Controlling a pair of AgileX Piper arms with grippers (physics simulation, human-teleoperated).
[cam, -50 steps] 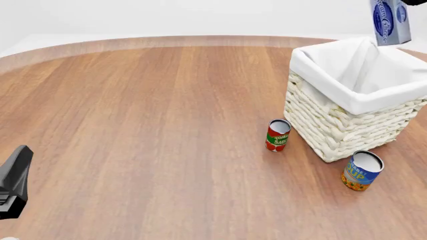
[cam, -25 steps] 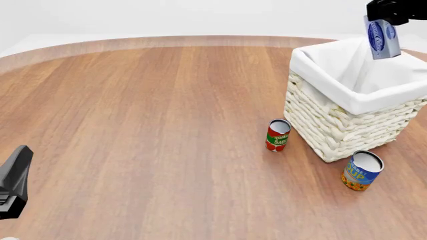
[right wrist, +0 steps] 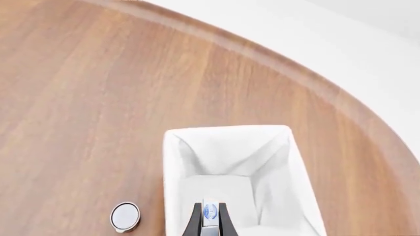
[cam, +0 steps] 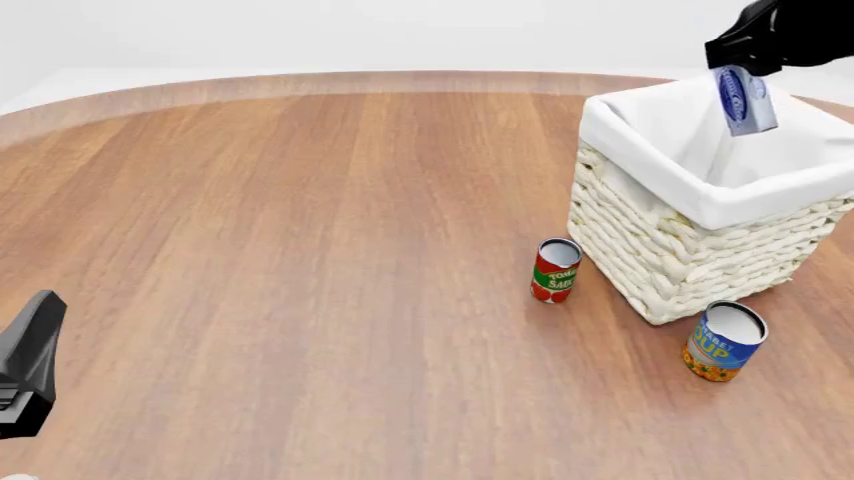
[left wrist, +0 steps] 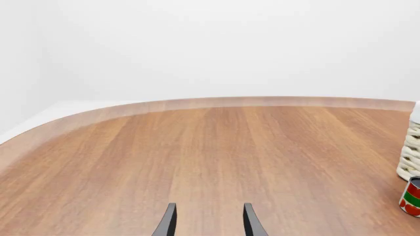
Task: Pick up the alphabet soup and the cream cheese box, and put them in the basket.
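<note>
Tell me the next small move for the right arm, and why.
Probably lower a little further, then open. The right tool holds the cream cheese box upright over the basket, and the right wrist view shows it above the liner's open middle, not yet inside.

Basket point(cam: 694, 215) is sitting on the table point(cam: 294, 250) at the right, toward the far side. Cream cheese box point(cam: 742, 98) is hanging above the basket's opening, pinched in the right gripper point(cam: 747, 75), clear of the liner. Tomato sauce can point(cam: 555, 270) is standing just left of the basket's near-left corner. Alphabet soup point(cam: 725, 341) is standing just beside the basket's near corner, on its near side, right of the tomato sauce can. Left gripper point(cam: 27, 365) is sitting at the near left edge, well apart from everything.
</note>
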